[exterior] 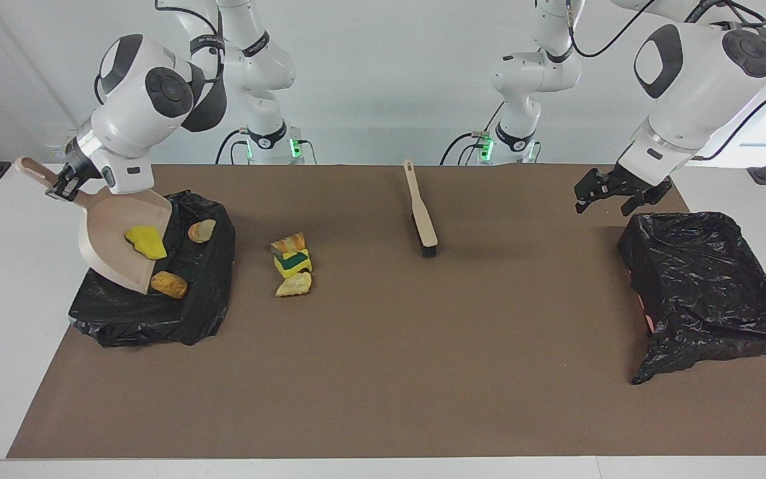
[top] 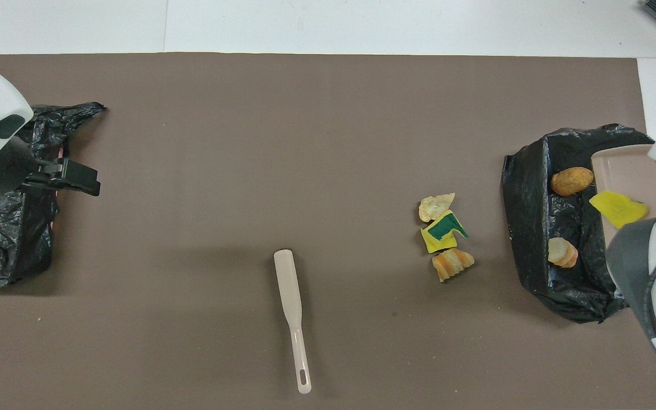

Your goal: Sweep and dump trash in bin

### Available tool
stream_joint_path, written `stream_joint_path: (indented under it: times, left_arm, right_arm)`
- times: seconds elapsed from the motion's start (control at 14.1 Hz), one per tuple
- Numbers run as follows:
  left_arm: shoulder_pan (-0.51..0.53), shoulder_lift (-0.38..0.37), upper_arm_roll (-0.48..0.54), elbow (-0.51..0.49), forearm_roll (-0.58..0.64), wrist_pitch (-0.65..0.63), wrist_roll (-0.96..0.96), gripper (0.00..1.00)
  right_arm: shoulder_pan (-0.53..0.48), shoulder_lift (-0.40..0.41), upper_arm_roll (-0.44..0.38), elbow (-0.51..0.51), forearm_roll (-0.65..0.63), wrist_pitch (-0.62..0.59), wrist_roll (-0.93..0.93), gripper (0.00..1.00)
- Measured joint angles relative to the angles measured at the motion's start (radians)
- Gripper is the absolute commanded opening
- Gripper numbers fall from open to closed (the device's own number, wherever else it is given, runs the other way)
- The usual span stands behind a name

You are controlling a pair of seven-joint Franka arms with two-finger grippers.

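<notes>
While the right gripper [exterior: 62,187] clamps the handle of the beige dustpan [exterior: 116,236], the pan hangs tilted mouth-down over the black-lined bin [exterior: 207,293] at the right arm's end of the table. Its fingers are pinched shut on the handle. A yellow sponge [exterior: 146,241] sits near the pan's lower lip, not yet out. Two tan-orange chunks lie in the bin itself: one [exterior: 169,284] just under the pan's edge, the other [exterior: 201,230] nearer to the robots, against the liner.

On the brown mat [exterior: 383,372] beside that bin, toward the table's middle, a small heap of trash [exterior: 292,263] is unswept: an orange-striped chunk, a yellow-green sponge and a pale chunk, touching one another in a short row.

The brush [exterior: 421,214] lies on the mat near the middle, its handle pointing toward the robots, bristles at its farther end, nothing touching it.

The left gripper [exterior: 606,194] hangs in the air, fingers spread wide and holding nothing, over the mat just at the edge of a second black-lined bin [exterior: 709,286] at the left arm's end.
</notes>
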Motion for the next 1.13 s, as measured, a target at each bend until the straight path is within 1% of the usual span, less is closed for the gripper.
stream_joint_path:
  times: [0.14,0.35,0.5,0.71,0.85,1.13]
  left_arm:
    - [0.000,-0.003,0.000,0.028,0.008,-0.038,0.009,1.00]
    - [0.000,-0.008,-0.001,0.031,0.010,-0.043,0.015,1.00]
    - [0.000,-0.008,-0.004,0.031,0.010,-0.043,0.015,1.00]
    - [0.001,-0.008,-0.002,0.031,0.011,-0.043,0.015,1.00]
    - [0.002,-0.008,-0.001,0.031,0.011,-0.043,0.015,1.00]
    - [0.002,-0.008,-0.001,0.032,0.012,-0.038,0.015,1.00]
  right_arm:
    - [0.034,-0.002,0.000,0.006,-0.011,-0.075,0.009,0.00]
    - [0.081,-0.012,0.008,0.011,-0.013,-0.175,0.042,0.00]
    - [0.094,-0.019,0.015,0.007,-0.025,-0.193,0.044,0.00]
    - [0.143,-0.013,0.017,-0.032,-0.112,-0.242,0.116,0.00]
    - [0.161,-0.008,0.019,-0.050,-0.153,-0.247,0.134,0.00]
    - [0.202,0.024,0.020,-0.055,-0.206,-0.264,0.134,0.00]
